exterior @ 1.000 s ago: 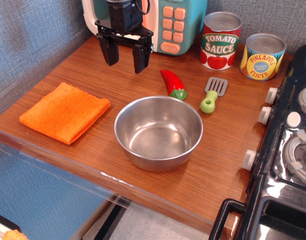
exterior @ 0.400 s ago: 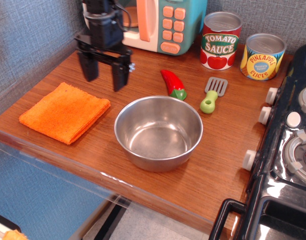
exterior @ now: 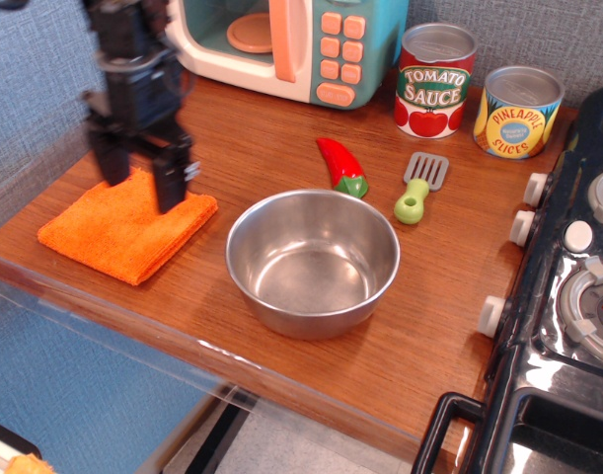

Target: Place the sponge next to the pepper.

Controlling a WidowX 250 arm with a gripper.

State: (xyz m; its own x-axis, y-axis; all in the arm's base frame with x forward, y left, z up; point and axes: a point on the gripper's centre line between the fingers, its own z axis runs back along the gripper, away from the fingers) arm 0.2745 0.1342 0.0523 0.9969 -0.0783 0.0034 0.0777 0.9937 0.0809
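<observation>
On the wooden counter [exterior: 281, 158] by the grey wall [exterior: 44, 89], parted, empty fingers [exterior: 170, 190] hover over the sponge [exterior: 123, 229].

red can [exterior: 435, 81] reads "tomato sauce"; yellow can [exterior: 517, 112] "pineapple slices" (small print unreadable).

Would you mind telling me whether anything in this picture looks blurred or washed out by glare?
In the observation.image view, the gripper over the sponge is smeared by motion blur; the steel bowl shows soft reflections, and the pepper stays sharp.
</observation>
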